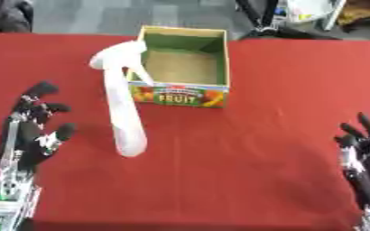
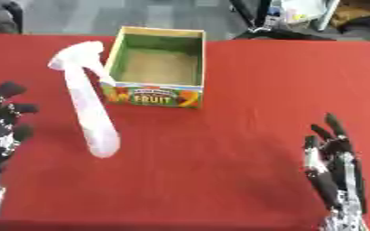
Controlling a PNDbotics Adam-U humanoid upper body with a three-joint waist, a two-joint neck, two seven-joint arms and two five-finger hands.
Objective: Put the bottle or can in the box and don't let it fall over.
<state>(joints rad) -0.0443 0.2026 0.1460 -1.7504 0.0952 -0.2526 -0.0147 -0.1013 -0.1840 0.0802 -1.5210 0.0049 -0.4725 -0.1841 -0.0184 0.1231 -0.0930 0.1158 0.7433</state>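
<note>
A white spray bottle stands on the red table just left of the box, its trigger head at the top leaning toward the box's left wall. The box is an open cardboard fruit carton with green inner walls and nothing inside. My left hand is open at the left edge, fingers spread and pointing up, a short gap left of the bottle and not touching it. My right hand rests open near the lower right corner, fingers up, far from both bottle and box.
The red tablecloth covers the whole work area. Beyond the table's far edge there is grey floor with dark equipment and clutter at the upper right.
</note>
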